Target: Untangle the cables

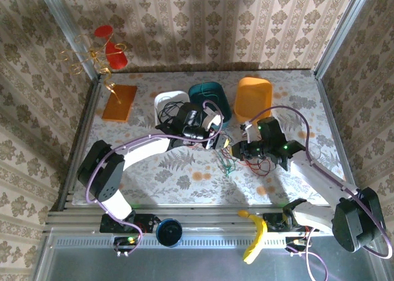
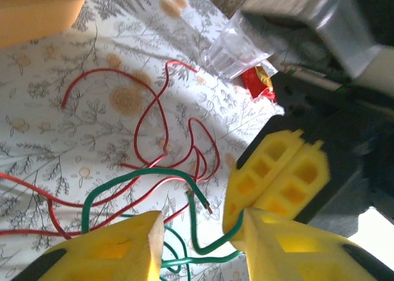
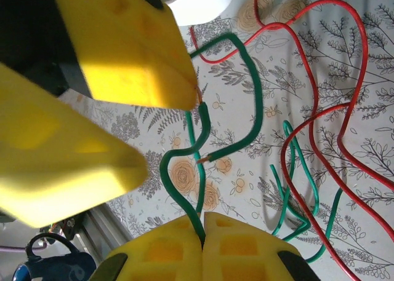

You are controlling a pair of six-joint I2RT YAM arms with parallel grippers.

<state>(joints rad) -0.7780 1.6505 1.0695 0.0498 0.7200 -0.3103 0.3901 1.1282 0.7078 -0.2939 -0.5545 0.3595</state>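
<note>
The green cable [image 3: 252, 109] loops over the flowered tablecloth, and its bare copper end [image 3: 206, 160] hangs free. My right gripper [image 3: 203, 222] is shut on a strand of it; the same gripper [image 2: 243, 214] appears from the left wrist view with the green cable [image 2: 203, 198] running out of its tip. My left gripper [image 2: 203, 232] is open, its fingers either side of that green strand without touching it. The red cable [image 2: 148, 118] sprawls in loops beside and under the green one. From above, both grippers [image 1: 215, 133] [image 1: 237, 150] meet over the tangle [image 1: 231, 164]. A bundle of black cables lies in the white bowl [image 1: 167, 112].
An orange bin [image 1: 253, 96], a teal bin [image 1: 209, 99] and the white bowl stand behind the grippers. An orange board [image 1: 119, 102] lies at back left. A clear cup with a red wrapper beside it lies near the cables. A banana [image 1: 253, 235] and a blue cup [image 1: 168, 232] sit on the front rail.
</note>
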